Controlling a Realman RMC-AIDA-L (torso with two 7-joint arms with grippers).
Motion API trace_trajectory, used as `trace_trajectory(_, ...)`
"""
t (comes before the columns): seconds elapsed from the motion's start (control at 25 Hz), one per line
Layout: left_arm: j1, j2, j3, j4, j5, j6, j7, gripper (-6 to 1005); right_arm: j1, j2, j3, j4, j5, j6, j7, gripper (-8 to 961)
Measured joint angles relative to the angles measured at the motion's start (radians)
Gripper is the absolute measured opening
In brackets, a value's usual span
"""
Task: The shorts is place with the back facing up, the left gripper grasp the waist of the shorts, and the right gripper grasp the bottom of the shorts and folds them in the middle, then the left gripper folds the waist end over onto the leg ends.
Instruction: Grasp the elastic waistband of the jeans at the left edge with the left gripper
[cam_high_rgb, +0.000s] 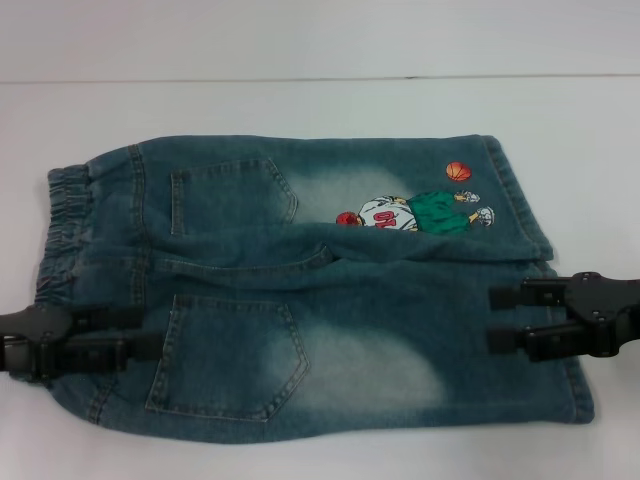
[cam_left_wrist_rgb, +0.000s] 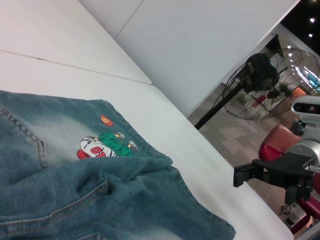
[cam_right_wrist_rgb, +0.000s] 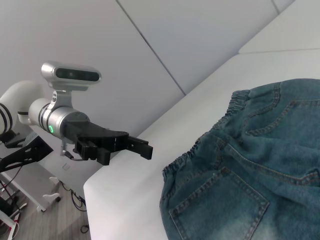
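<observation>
The shorts (cam_high_rgb: 300, 290) lie flat on the white table (cam_high_rgb: 300, 105), back pockets up, cartoon print on the far leg. The ruffled waist (cam_high_rgb: 62, 235) points left and the bottom of the shorts (cam_high_rgb: 520, 200) points right. A crease runs lengthwise between the two legs. My left gripper (cam_high_rgb: 148, 332) is open at the near end of the waist, with nothing between its fingers. Over the near leg's hem my right gripper (cam_high_rgb: 492, 319) is open too. In the wrist views, the left gripper (cam_right_wrist_rgb: 146, 150) and the right gripper (cam_left_wrist_rgb: 239, 176) both hang above the cloth.
The table's seam (cam_high_rgb: 320, 78) runs across the back. Off the table stand a black floor fan (cam_left_wrist_rgb: 265, 80) and a red seat (cam_left_wrist_rgb: 280, 145). Bare tabletop shows behind the shorts and to either side.
</observation>
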Motion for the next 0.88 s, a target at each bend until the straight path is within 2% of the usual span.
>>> trace_trajectory(0.48,0.003,0.003,0.002,0.003,0.008,0.004,-0.025,924,0.004,0.000,-0.006,0.000,0.000,0.005,0.004,947)
trace_trajectory(0.56,0.003,0.012,-0.008,0.027,0.030,0.005,-0.072,923,0.005,0.000,-0.006,0.000,-0.001,0.006,0.003,947)
trace_trajectory(0.76,-0.037,0.067,-0.053,0.142,0.153,0.015,-0.363,919,0.008,0.000,-0.006,0.000,-0.002,0.009,0.003,947)
trace_trajectory(0.88,-0.069,0.086,-0.059,0.208,0.233,0.020,-0.519,917,0.013,0.000,-0.006,0.000,-0.002,0.011,0.002,947)
